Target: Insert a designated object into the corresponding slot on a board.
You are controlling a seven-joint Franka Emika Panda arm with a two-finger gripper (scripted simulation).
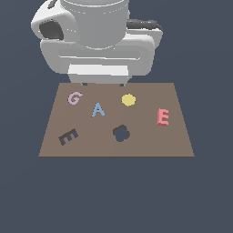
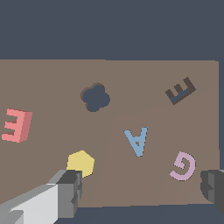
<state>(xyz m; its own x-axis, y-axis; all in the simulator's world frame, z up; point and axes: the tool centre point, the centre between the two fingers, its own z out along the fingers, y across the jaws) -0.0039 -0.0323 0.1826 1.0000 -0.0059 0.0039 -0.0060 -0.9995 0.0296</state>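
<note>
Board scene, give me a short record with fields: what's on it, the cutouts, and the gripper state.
board: flat, brown, two dark cutouts
red letter E: on the board's surface, exterior view's right, not in any cutout
E-shaped slot: tilted, empty, exterior view's left
clover-shaped cutout: empty
other pieces: blue letter A, pink letter G, yellow piece
gripper: open, holding nothing

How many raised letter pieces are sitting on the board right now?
3. The red E is near the exterior view's right edge of the board, the blue A mid-board, the pink G at the far left. None looks hidden.
</note>
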